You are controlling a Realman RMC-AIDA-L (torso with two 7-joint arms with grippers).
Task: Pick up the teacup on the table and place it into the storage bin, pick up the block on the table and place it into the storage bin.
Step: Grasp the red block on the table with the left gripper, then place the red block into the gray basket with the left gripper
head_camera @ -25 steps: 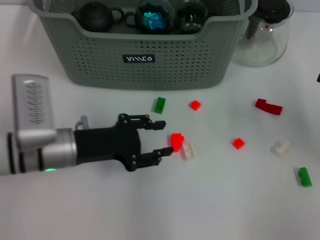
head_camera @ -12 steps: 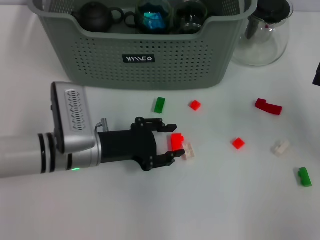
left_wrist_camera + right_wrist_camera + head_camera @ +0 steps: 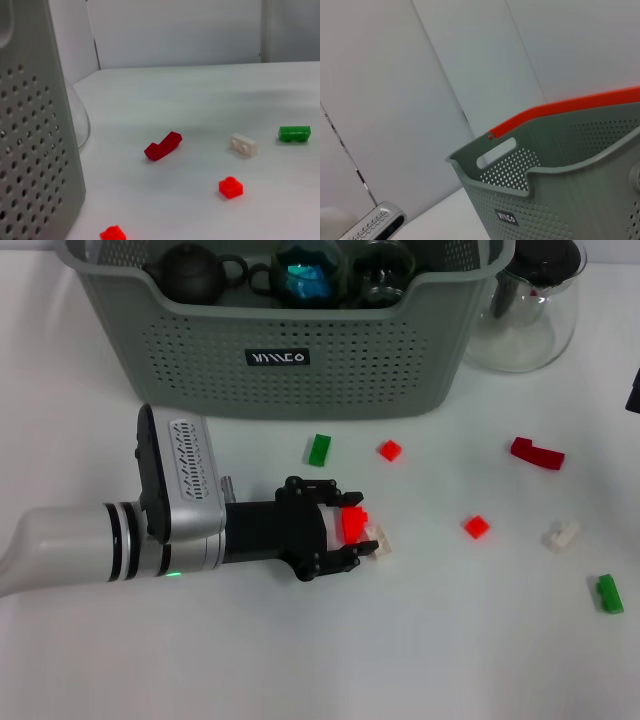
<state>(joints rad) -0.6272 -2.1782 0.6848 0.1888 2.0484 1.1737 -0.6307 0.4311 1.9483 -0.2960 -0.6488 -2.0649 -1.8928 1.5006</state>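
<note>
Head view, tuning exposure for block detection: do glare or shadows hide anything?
Head view: light is even, shadows faint; the red block between the left pincer fingers looks glowing, its studs washed out; the glass jug shows pale reflections. Left wrist view: the storage bin wall close by is soft, far blocks clearer.

storage bin (image 3: 350, 360): matt perforated plastic;
red block (image 3: 353, 522): glossy plastic;
jug (image 3: 530, 310): clear glass;
desk (image 3: 420, 640): smooth, white
</note>
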